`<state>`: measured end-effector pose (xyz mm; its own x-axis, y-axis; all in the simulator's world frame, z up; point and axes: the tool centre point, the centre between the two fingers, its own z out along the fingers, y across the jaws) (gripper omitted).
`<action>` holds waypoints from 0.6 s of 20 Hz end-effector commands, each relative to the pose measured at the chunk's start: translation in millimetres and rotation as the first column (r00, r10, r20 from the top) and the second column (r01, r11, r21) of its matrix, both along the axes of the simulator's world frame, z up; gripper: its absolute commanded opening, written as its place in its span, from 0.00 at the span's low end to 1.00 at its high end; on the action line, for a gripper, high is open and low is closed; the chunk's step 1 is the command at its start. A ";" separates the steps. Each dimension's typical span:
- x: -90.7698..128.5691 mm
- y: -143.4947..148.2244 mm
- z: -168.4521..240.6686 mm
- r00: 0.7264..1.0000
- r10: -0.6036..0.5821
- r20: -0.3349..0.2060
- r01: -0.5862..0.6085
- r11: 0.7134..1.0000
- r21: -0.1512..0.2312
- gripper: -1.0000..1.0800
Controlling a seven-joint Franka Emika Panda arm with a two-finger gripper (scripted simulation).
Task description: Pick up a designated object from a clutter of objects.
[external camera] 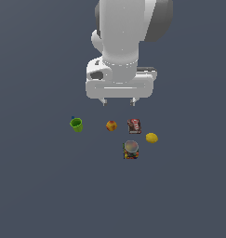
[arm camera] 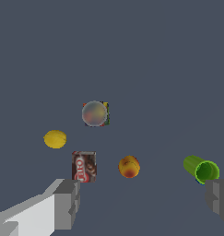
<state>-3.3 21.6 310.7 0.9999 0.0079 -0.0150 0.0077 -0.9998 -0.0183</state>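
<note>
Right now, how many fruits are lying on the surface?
2. The apple lies between the green cup and the dark red box; the lemon lies on the box's other side. None seems hidden.

A flat grey-blue floor (external camera: 40, 186) bears green cup (external camera: 76, 124), apple (external camera: 111, 125), dark red box (external camera: 134, 126), lemon (external camera: 151, 137), can (external camera: 130, 149)

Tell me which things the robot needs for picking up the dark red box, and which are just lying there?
Needed:
dark red box
gripper, open, above the items, holding nothing

Just lying about:
green cup
apple
lemon
silver-topped can
</note>
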 end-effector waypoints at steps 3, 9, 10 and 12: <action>0.3 -1.3 -0.3 1.000 -0.002 0.000 0.002 1.000 0.000 0.96; 3.5 -18.2 -4.1 1.000 -0.027 0.007 0.027 1.000 0.000 0.96; 3.8 -20.5 -4.7 1.000 -0.030 0.008 0.030 1.000 0.000 0.96; 4.3 -23.1 -5.2 0.999 -0.033 0.009 0.033 0.999 0.000 0.96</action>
<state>0.5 0.9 306.0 0.9997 -0.0223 -0.0077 -0.0225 -0.9996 -0.0181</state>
